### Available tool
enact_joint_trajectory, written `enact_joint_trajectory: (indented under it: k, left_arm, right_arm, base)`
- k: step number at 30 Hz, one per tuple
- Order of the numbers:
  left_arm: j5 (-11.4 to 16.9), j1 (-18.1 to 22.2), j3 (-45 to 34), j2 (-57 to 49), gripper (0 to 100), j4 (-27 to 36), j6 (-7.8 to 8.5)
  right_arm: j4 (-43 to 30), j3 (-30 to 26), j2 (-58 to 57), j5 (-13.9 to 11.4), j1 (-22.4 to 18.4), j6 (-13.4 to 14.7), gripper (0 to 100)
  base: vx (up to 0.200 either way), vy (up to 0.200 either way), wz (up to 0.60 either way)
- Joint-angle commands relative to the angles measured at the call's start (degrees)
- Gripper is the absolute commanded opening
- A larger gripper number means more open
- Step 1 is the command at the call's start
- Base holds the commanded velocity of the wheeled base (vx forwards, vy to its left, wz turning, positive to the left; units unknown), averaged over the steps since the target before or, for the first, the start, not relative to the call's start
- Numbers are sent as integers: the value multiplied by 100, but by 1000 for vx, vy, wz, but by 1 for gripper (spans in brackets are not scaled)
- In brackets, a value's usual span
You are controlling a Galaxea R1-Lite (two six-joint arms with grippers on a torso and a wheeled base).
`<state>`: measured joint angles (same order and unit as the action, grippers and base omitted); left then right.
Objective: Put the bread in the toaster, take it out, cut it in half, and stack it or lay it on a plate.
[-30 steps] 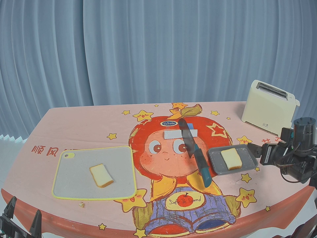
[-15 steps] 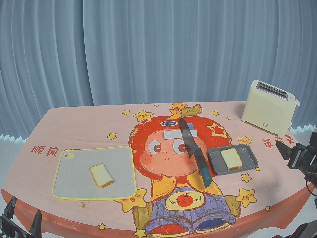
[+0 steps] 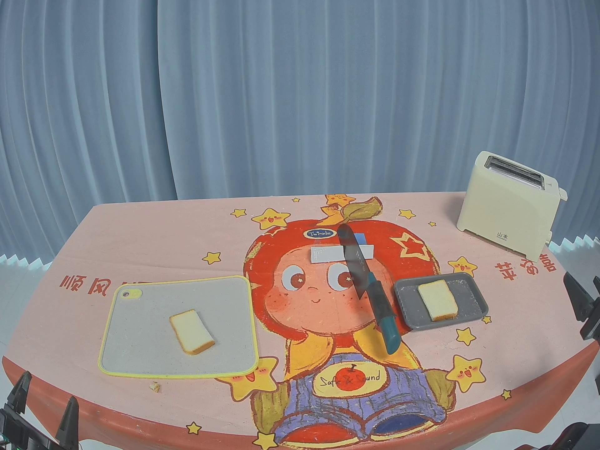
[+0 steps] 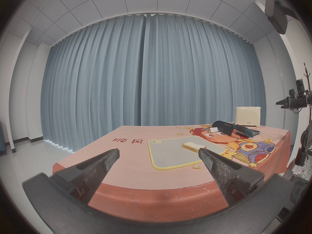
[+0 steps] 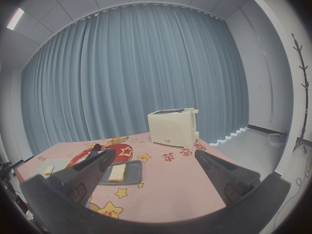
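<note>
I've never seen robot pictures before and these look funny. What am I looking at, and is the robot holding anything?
This is a robot with two arms, and each arm ends in a gripper, a claw with two fingers. One picture comes from a camera on its head, looking down at a table with a cartoon cloth. The other two come from cameras on its wrists, so the dark prongs you see there are the left gripper and the right gripper. Both are open and hold nothing. On the table lie a cutting board with one piece of bread on it, a knife in the middle, and a grey tray with a second piece of bread. A cream toaster stands at the far right corner.
</note>
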<state>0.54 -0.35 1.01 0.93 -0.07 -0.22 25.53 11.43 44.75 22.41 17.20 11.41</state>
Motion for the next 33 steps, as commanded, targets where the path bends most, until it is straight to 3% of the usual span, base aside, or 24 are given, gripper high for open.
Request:
enact_joint_trajectory:
  k: [1,6,18,22,27,29,30,31,33]
  left_arm:
    - [-1,0,-101,-57,100,-1,-4]
    - [-1,0,-101,-57,100,-1,-4]
    - [-1,0,-101,-57,100,-1,-4]
    - [-1,0,-101,-57,100,-1,-4]
    - [-1,0,-101,-57,100,-1,-4]
    - [-1,0,-101,-57,100,-1,-4]
    - [-1,0,-101,-57,100,-1,4]
    - [-1,0,-101,-57,100,-1,-4]
    - [-1,0,-101,-57,100,-1,-4]
  right_arm:
    - [14,-256,-573,1,-164,-104,100]
    - [5,-370,-933,9,-244,-148,100]
    - [-13,-678,-1663,-8,-894,-332,100]
    - [-30,-766,-1891,-61,-1149,-526,100]
    - [-65,-1003,-2427,-957,-1694,-640,100]
    - [-74,-1012,-2436,-984,-1711,-649,100]
    - [-417,-1038,-2709,-1388,-2019,-728,100]
    - [-435,-1038,-2726,-1406,-2028,-728,100]
    - [-971,-1003,-3130,-1810,-2151,-737,100]
  base:
    - [0,0,0]
    - [0,0,0]
    - [0,0,0]
    - [0,0,0]
    - [0,0,0]
    - [0,0,0]
    - [0,0,0]
    - [0,0,0]
    - [0,0,0]
